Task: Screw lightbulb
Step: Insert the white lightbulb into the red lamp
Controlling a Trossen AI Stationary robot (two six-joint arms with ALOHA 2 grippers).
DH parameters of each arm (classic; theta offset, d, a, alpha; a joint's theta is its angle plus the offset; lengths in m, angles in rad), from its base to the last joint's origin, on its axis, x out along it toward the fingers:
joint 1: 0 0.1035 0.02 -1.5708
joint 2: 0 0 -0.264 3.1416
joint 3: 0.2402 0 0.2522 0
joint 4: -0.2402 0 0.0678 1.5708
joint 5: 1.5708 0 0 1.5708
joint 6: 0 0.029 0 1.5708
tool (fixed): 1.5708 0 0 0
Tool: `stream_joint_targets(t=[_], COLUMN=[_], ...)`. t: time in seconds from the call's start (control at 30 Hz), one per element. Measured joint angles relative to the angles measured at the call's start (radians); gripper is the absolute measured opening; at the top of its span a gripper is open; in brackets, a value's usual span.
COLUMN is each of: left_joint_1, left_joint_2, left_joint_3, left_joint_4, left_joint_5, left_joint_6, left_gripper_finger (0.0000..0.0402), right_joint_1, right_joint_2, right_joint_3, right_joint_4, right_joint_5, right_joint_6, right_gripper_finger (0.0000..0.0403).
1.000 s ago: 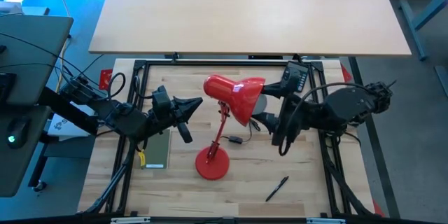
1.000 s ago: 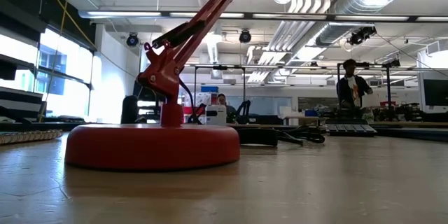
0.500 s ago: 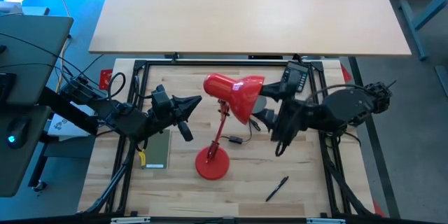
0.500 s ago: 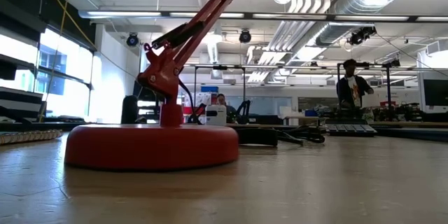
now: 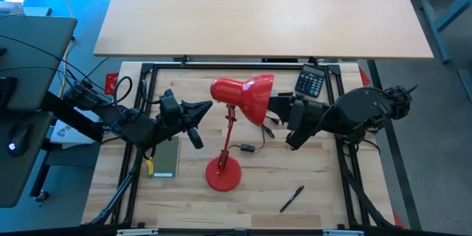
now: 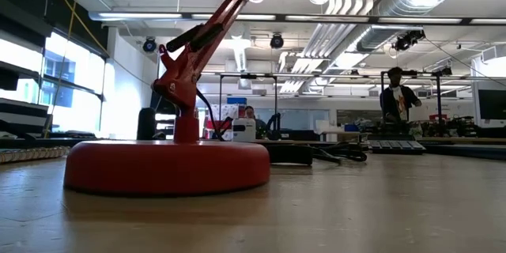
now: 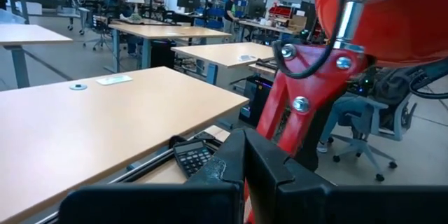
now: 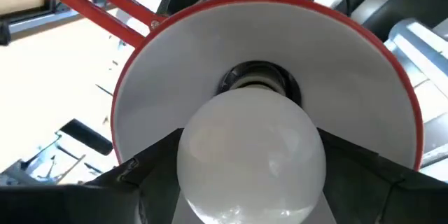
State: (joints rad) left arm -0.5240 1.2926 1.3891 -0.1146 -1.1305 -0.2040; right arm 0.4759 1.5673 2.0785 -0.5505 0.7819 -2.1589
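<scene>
We see the right gripper [image 8: 252, 182] at the open mouth of the red desk lamp's shade [image 5: 243, 97], near the middle of the table [image 5: 324, 192]. Its two dark fingers [image 8: 150, 175] are spread around the lightbulb [image 8: 250, 155], one on each side of the white globe, holding it. The bulb's narrow base sits at the socket [image 8: 257, 78] deep in the white inside of the shade [image 8: 350, 91]; whether it is threaded in we cannot tell.

The left gripper [image 5: 198, 115] waits just beside the lamp's back end, on the left half of the table, its fingers [image 7: 241, 161] pressed together with nothing between them, close to the lamp's red arm [image 7: 294, 105].

The lamp's round base [image 5: 223, 172] stands nearer the front edge, with a black pen [image 5: 291, 198] towards the front right corner, a calculator [image 5: 310, 82] near the rear edge, and a dark flat pad [image 5: 165, 158] near the left edge.

In the low view a person [image 6: 395, 95] stands in the room far behind.
</scene>
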Motion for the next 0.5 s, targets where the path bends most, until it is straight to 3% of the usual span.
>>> stream_joint_targets(t=[0.23, 0.5], left_joint_1=[0.000, 0.000], left_joint_2=[0.000, 0.000], left_joint_3=[0.000, 0.000], left_joint_4=[0.000, 0.000], left_joint_5=[0.000, -0.005], left_joint_6=[0.007, 0.050], left_gripper_finger=[0.0000, 0.0000], right_joint_1=[0.002, -0.017], right_joint_2=[0.000, 0.000], right_joint_3=[0.000, 0.000], right_joint_4=[0.016, 0.066], right_joint_5=[-0.058, -0.070], right_joint_6=[-0.265, -0.415], right_gripper_finger=[0.0282, 0.0283])
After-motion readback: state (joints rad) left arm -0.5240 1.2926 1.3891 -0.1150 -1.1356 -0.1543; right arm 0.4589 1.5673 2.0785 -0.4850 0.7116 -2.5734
